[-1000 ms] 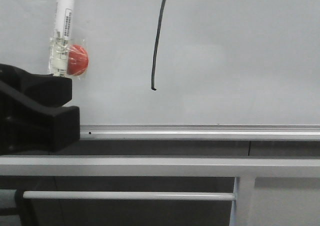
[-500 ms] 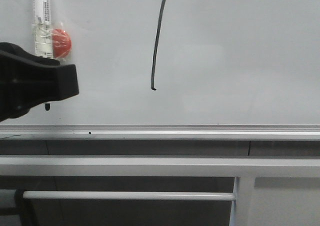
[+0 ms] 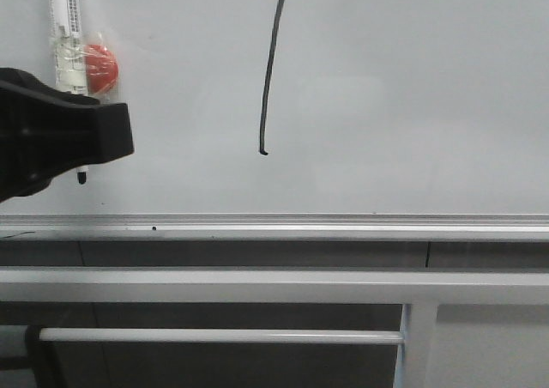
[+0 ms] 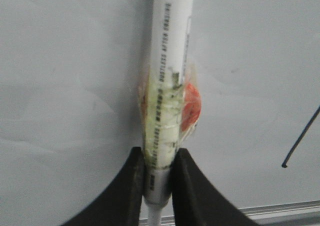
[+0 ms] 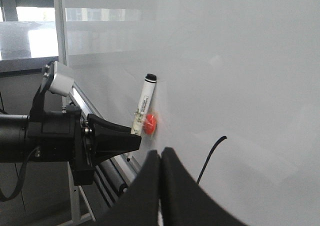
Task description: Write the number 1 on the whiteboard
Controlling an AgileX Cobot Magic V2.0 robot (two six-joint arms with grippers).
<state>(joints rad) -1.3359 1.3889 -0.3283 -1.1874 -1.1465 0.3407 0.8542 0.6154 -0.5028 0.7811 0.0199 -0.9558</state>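
Left hand point(image 4: 159, 178) clamped on marker point(image 4: 167, 91), fingers tight either side of barrel just below taped red disc point(image 4: 191, 108). Marker upright, black tip pointing down, close to whiteboard point(image 3: 412, 87); contact unclear. Number 1 point(image 3: 268, 79) drawn mid-board, well apart from marker, above silver rail point(image 3: 343, 226). Right hand point(image 5: 160, 186) fingers together, holding nothing.

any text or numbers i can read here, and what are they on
"1": the hand-drawn black stroke on the whiteboard; it runs out of the top of the front view.
Small black print and a barcode-like label run along the marker pen held in the left gripper: too blurred to read.
Nothing else bears text.
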